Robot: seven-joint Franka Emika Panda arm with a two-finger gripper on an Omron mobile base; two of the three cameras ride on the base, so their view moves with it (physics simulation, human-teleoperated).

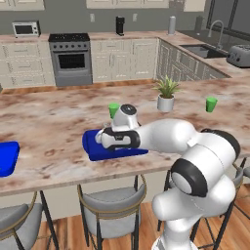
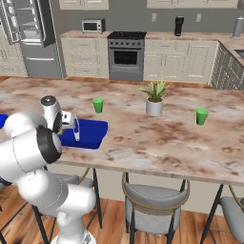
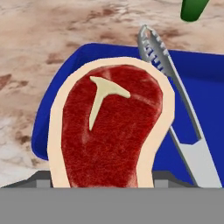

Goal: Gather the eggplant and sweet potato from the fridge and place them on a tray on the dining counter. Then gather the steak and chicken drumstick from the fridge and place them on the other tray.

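The steak [image 3: 111, 131], red on top with a pale cream rim, sits close up in the hand view, and my gripper [image 1: 103, 137] is shut on it. It hangs just over a blue tray [image 3: 205, 87] on the dining counter [image 1: 49, 122]. My fingertips show on either side of the steak. A second blue tray [image 1: 6, 156] lies at the counter's far left edge. Beyond the counter on the left stands the fridge [image 2: 43, 62]. The eggplant, sweet potato and chicken drumstick are out of view.
Silver tongs [image 3: 170, 78] lie on the tray beside the steak. A green cup [image 1: 114, 109] stands just behind this tray, and another [image 1: 211, 104] farther right. A potted plant [image 1: 166, 95] sits mid-counter. Grey stools [image 1: 112, 200] line the near edge.
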